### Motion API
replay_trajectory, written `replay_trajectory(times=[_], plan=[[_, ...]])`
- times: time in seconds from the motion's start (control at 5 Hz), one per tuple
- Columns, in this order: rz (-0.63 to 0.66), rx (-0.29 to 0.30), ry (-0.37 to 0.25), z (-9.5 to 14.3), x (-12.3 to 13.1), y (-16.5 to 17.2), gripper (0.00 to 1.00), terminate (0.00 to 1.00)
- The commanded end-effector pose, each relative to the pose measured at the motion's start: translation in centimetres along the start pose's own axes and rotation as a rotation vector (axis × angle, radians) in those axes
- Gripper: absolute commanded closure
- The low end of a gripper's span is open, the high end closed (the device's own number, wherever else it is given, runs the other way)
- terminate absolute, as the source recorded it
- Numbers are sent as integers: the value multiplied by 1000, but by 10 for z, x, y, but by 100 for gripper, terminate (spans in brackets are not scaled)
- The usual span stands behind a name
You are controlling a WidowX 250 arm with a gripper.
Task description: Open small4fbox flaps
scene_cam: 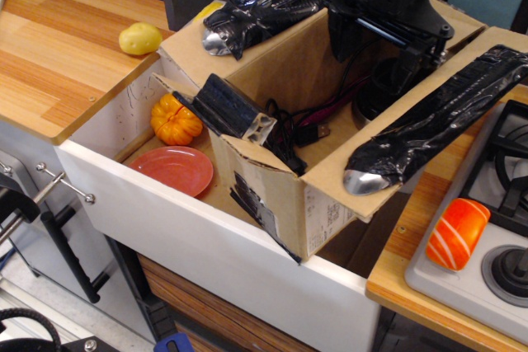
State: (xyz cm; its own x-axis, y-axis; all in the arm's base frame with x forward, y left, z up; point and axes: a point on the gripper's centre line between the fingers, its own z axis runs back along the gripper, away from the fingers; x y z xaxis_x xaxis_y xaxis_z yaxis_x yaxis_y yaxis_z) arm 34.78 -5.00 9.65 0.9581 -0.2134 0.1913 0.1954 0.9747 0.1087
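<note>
Pincer (375, 51) spread, empty, inside small4fbox (280, 195); long flaps (429, 125) folded outward.

Legible text: none. Small4fbox (272, 195), near side wall: torn printed label (320, 210) with fine dark print, too small to read; black tape patch (250, 197) beside the label carries no lettering.
</note>
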Motion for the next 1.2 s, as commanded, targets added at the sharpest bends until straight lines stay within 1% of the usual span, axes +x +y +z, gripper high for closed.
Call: replay_trajectory(times=[0.0,0.2,0.4,0.6,0.8,1.0], plan=[[-24,19,-115,6,38,15,0,0],[-35,54,-121,18,52,21,0,0],[-32,95,-101,36,65,21,0,0],[-28,144,-91,48,67,16,0,0],[-43,181,-117,47,71,20,0,0],[-53,204,-144,45,80,27,0,0]])
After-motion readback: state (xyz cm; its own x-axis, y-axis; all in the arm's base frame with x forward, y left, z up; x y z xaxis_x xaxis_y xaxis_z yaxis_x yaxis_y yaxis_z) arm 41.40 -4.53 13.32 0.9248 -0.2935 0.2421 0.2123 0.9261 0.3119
